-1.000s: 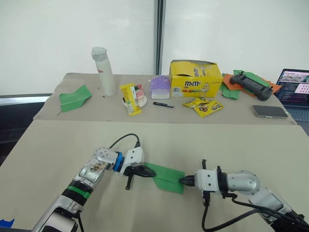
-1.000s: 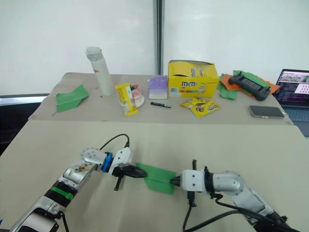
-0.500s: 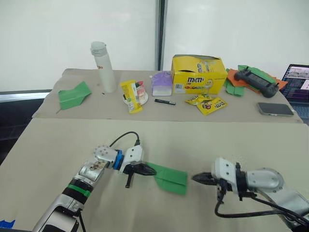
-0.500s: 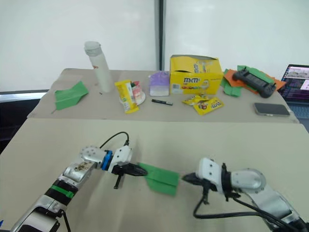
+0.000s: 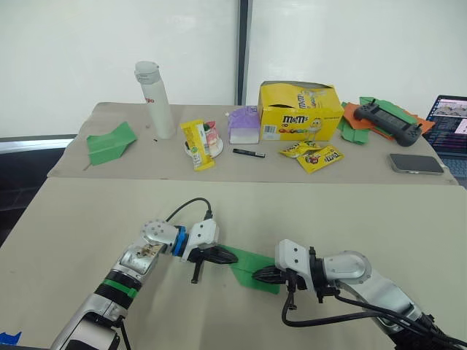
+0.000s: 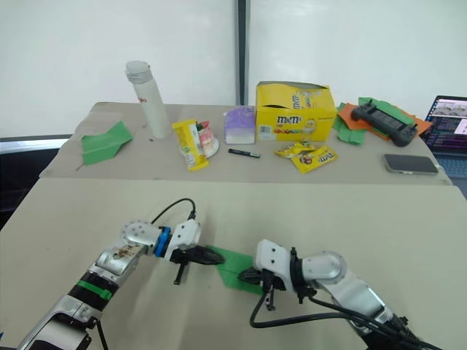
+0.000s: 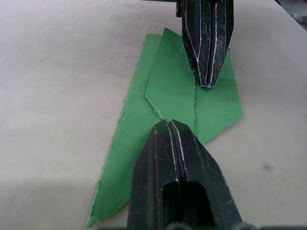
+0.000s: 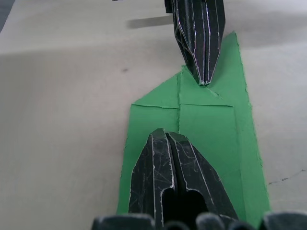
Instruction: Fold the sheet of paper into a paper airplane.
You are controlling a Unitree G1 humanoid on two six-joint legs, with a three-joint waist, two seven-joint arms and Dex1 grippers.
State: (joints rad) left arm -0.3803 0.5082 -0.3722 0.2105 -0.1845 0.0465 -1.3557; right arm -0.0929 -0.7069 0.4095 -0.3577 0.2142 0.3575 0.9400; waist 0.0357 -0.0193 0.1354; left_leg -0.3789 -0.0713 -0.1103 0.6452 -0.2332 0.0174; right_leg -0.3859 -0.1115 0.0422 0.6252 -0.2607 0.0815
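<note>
Mid-fold: the thin bright green sheet of paper (image 5: 252, 268), already creased into a narrow pointed shape, lies flat on the beige tabletop (image 5: 350, 211) between the two arms. The left gripper (image 5: 228, 257), fingers pressed together, pins one end; the right gripper (image 5: 257, 274), fingers pressed together too, bears down on the other, tips facing across the central crease. This looks like a crease-flattening step. Next, one tip probably has to lift a flap while the other holds. On the far tabletop, well apart: a broader green paper dart (image 5: 112, 141), a white bottle (image 5: 155, 100), a yellow candy box (image 5: 301, 111), a black gamepad (image 5: 387, 122). Nothing blocks.
</note>
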